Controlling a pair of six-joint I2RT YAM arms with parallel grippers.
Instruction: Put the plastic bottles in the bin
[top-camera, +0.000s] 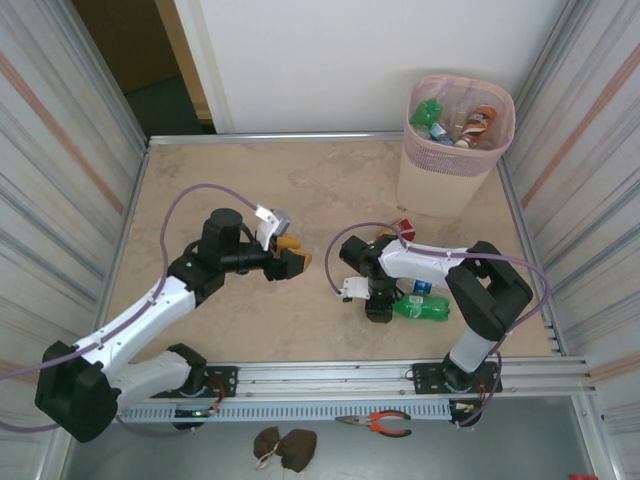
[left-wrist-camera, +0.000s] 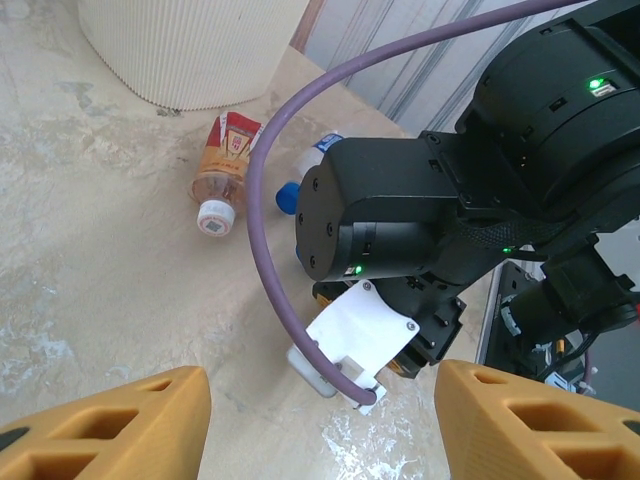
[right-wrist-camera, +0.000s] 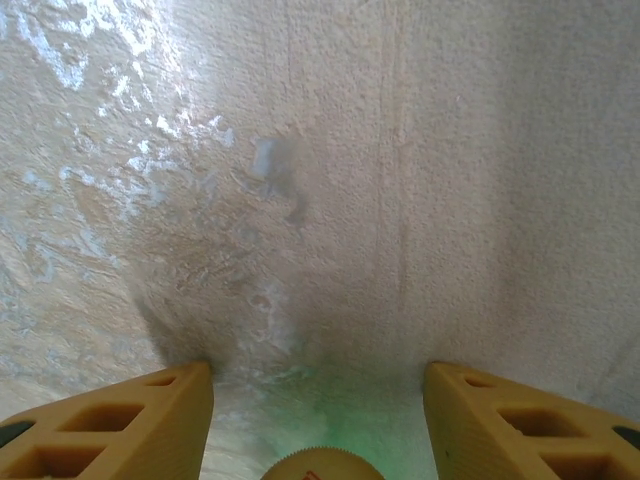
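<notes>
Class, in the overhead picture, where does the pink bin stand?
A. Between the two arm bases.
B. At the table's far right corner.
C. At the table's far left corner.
B: the bin stands at the far right corner of the table, with bottles lying inside it.

Tabletop (top-camera: 300, 190) is a beige marble-look surface, smooth with a dull sheen. Bin (top-camera: 455, 165) is pale pink plastic with mesh-textured sides. Green bottle (top-camera: 428, 308) is glossy see-through plastic. Left gripper (left-wrist-camera: 322, 405) has matt, kinda grainy orange-yellow plastic fingers (left-wrist-camera: 110, 425). Arm shell (left-wrist-camera: 400, 220) is satin black, cable (left-wrist-camera: 262, 200) smooth purple. Side walls (top-camera: 60, 130) look like ribbed metal.
</notes>
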